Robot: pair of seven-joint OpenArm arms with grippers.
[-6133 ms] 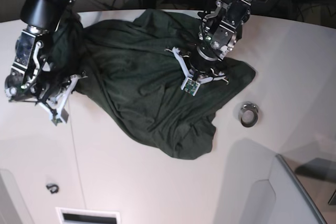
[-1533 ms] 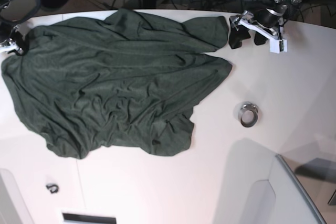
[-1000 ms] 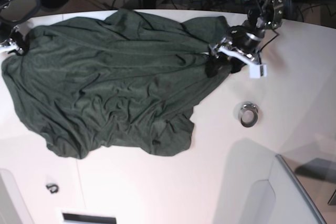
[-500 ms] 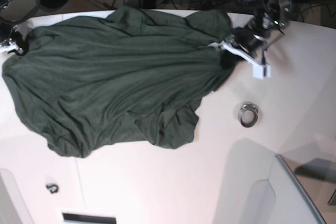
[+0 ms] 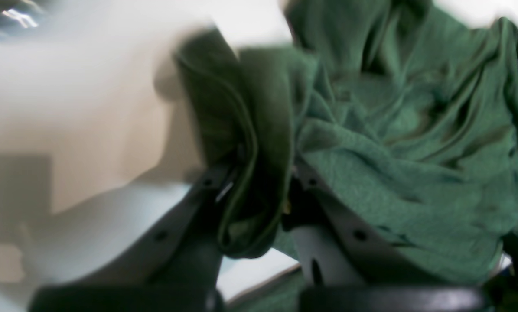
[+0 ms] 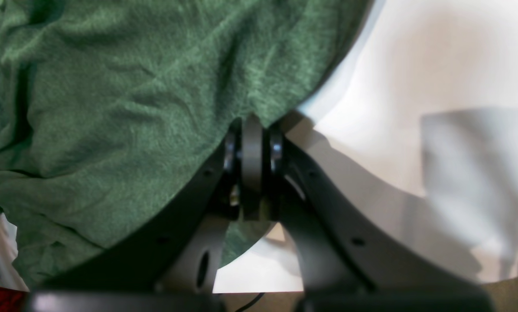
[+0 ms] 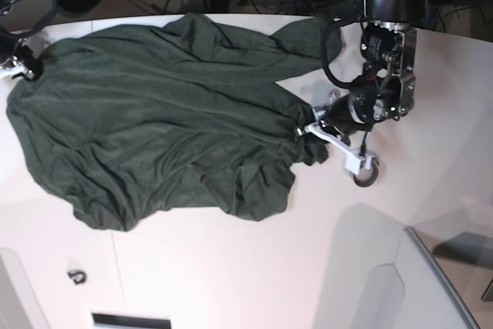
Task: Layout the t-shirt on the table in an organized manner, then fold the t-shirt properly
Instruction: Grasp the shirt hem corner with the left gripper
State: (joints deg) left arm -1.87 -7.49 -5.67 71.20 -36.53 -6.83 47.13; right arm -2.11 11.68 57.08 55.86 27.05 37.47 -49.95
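The dark green t-shirt [image 7: 154,129] lies spread and wrinkled over the white table [image 7: 231,267], with one sleeve at the back right. My left gripper [image 7: 314,130] is shut on the shirt's right edge, low over the table. The left wrist view shows a fold of the shirt [image 5: 393,151] pinched in that gripper [image 5: 259,190]. My right gripper [image 7: 21,65] holds the shirt's far left corner. The right wrist view shows it [image 6: 252,138] shut on the edge of the shirt [image 6: 111,86].
A small metal ring [image 7: 365,169] lies just right of the left gripper. A small black hook [image 7: 76,275] and a vent slot [image 7: 131,320] are at the front left. A grey raised panel [image 7: 431,283] stands at the front right. Cables run behind the table.
My left gripper closed on the shirt's right edge and carried it from the back right toward the front, near the ring. The right side of the shirt bunched. The right arm moved toward the far left.
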